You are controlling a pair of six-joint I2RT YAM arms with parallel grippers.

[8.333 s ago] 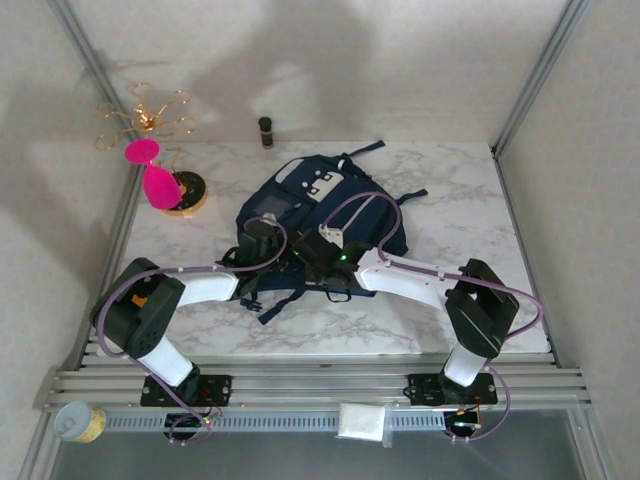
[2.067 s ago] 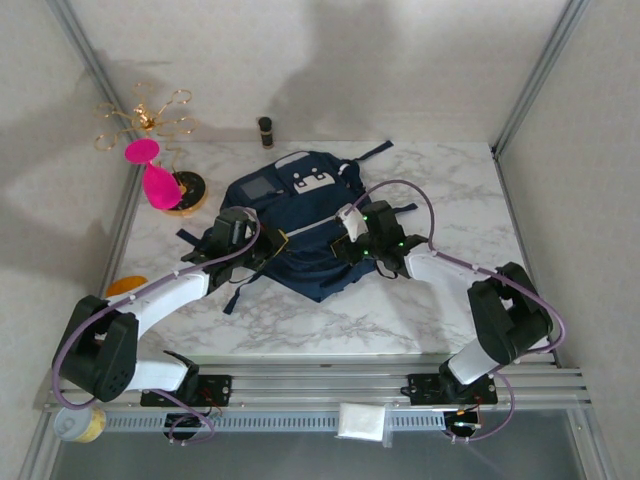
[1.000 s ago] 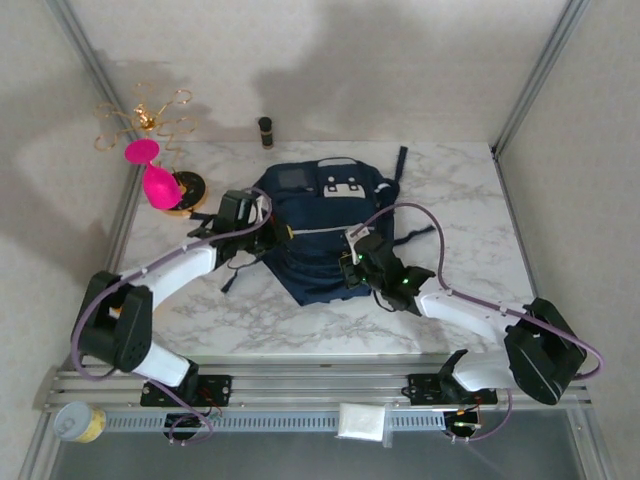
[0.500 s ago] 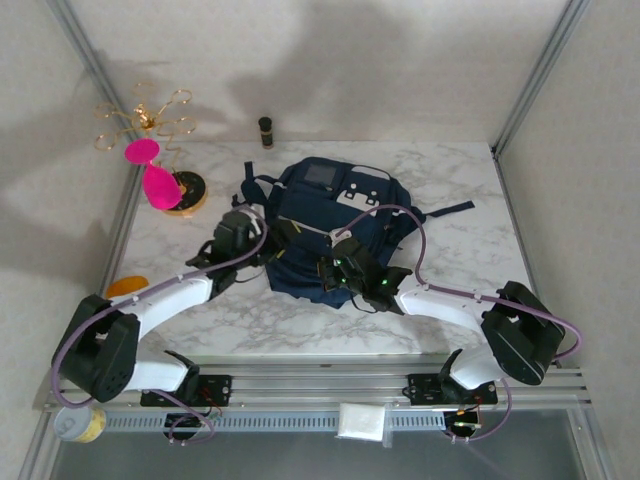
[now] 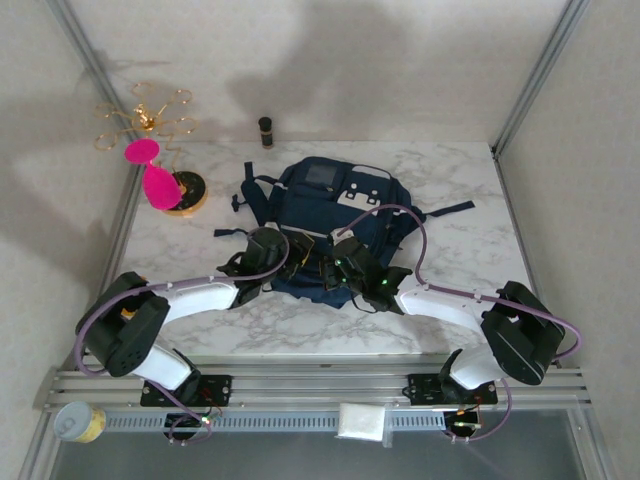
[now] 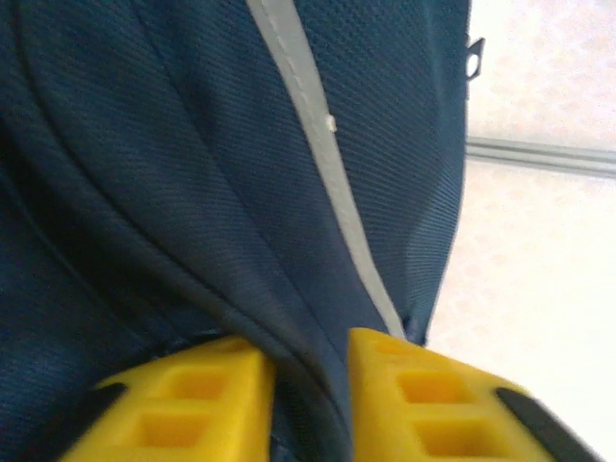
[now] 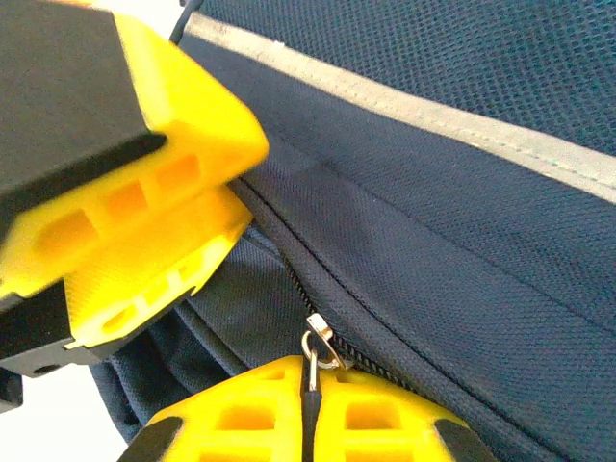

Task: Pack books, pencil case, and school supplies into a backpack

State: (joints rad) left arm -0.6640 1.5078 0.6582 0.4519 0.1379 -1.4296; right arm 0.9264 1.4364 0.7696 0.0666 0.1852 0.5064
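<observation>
The navy backpack lies flat in the middle of the marble table. My left gripper is at its near left edge, shut on a fold of navy fabric. Beside it, my right gripper is shut on the metal zip pull of the dark zip. In the right wrist view the left gripper's yellow fingers sit close at the upper left. A pale trim strip runs across the fabric. Books, pencil case and school supplies are out of view.
A gold wire stand with pink pieces occupies the far left corner, and a small dark bottle stands by the back wall. Loose straps trail right of the backpack. A can and a white packet lie below the front rail.
My left gripper has opened, moved right to the backpack's near edge and closed on the fabric. The right gripper keeps its hold on the zip pull. The backpack turned slightly earlier and now lies still.
</observation>
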